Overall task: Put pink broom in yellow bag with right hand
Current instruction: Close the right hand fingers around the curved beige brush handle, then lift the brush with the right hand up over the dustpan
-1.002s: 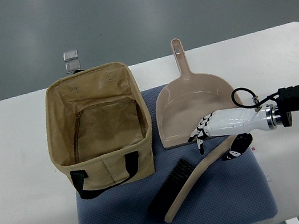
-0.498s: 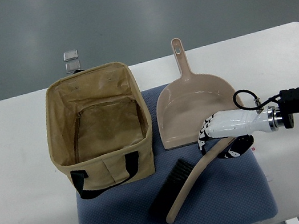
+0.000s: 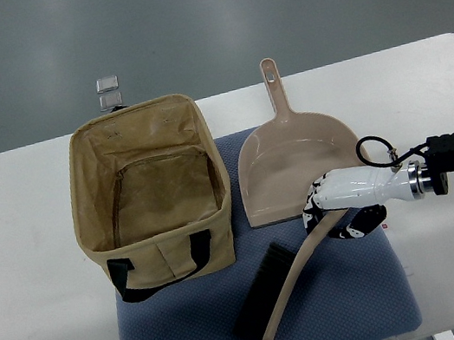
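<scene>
The pink broom (image 3: 291,275), a beige-pink curved handle with black bristles, lies on the blue mat (image 3: 348,307) at the front centre. My right hand (image 3: 333,214) reaches in from the right edge, and its fingers curl around the upper end of the broom's handle. The brush end points toward the front edge. The yellow bag (image 3: 83,151), a tan fabric tote with black handles, stands open and upright to the left of the broom. Nothing shows inside it. No left arm shows in the picture.
A pink dustpan (image 3: 291,159) lies just behind my hand, its handle pointing away. The white table (image 3: 35,327) carries the mat and bag. Two small clear squares (image 3: 109,89) lie on the grey floor beyond the table.
My right hand has closed around the handle end. The broom has swung from a slant toward a more upright line, its brush end shifting right and toward the front.
</scene>
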Controlling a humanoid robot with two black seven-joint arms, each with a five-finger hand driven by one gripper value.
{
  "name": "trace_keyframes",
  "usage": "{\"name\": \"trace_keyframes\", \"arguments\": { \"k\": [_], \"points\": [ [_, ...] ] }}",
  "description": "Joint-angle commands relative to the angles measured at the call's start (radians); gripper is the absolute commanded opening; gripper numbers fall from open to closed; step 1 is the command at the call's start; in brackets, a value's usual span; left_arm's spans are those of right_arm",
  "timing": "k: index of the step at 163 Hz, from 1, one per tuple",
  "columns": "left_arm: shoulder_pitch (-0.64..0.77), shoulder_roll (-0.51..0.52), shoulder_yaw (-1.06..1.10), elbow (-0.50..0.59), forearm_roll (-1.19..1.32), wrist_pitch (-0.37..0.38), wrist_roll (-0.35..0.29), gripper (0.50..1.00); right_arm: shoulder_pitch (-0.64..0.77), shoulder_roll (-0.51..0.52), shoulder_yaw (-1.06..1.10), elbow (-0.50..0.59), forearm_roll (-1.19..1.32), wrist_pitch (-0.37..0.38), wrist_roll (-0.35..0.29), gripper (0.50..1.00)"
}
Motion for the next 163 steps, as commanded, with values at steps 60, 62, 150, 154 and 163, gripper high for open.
{"name": "trace_keyframes", "arguments": {
  "k": [60,62,150,154,163],
  "points": [
    [0.000,0.000,0.000,0.000,0.000,0.000,0.000,1.000,-0.001,0.002,0.021,0.000,0.003,0.000,0.018,0.509],
    [0.000,0.000,0.000,0.000,0.000,0.000,0.000,1.000,-0.001,0.002,0.021,0.000,0.005,0.000,0.018,0.509],
    [0.000,0.000,0.000,0.000,0.000,0.000,0.000,1.000,-0.003,-0.017,0.104,0.000,0.029,-0.017,0.044,0.500],
    [0.000,0.000,0.000,0.000,0.000,0.000,0.000,1.000,-0.003,-0.024,0.107,0.000,0.032,-0.017,0.047,0.500],
    [0.000,0.000,0.000,0.001,0.000,0.002,0.000,1.000,0.000,-0.038,0.108,0.000,0.041,-0.017,0.049,0.500]
  ]
}}
